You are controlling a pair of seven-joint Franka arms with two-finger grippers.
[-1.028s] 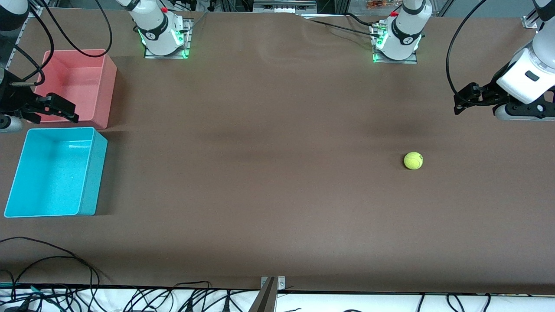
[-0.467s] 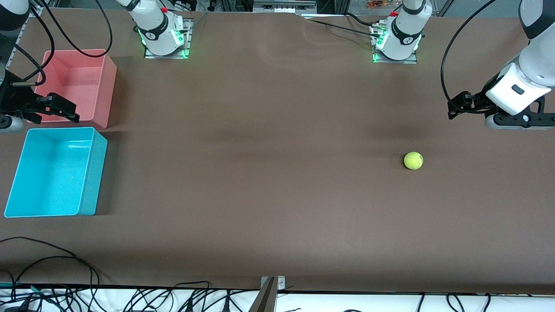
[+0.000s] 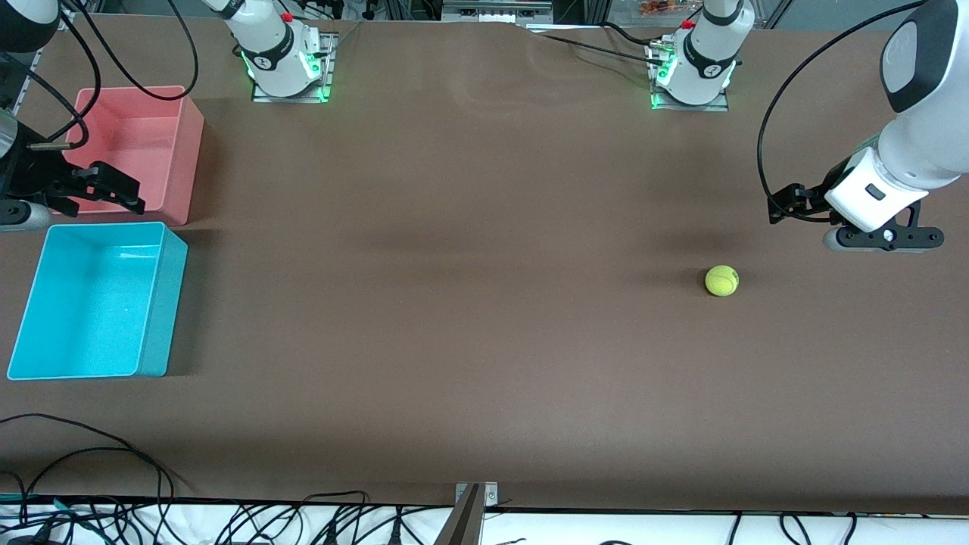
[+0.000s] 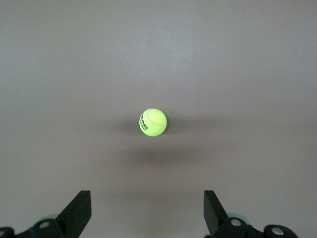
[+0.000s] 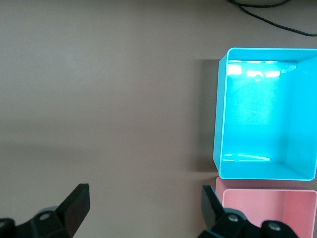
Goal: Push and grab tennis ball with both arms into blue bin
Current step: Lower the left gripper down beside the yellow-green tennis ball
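Note:
The tennis ball lies on the brown table toward the left arm's end, on its own. My left gripper hangs in the air beside it, toward the left arm's end, open and empty. In the left wrist view the ball sits ahead of the gripper, centred between the spread fingers and apart from them. The blue bin stands empty at the right arm's end. My right gripper is open and empty over the pink bin's edge, just below the blue bin in the right wrist view.
A pink-red bin stands beside the blue bin, farther from the front camera; it also shows in the right wrist view. Both arm bases are bolted along the table's back edge. Cables hang off the table's front edge.
My left gripper has swung lower and inward toward the ball. The ball has not moved. The right arm has barely shifted.

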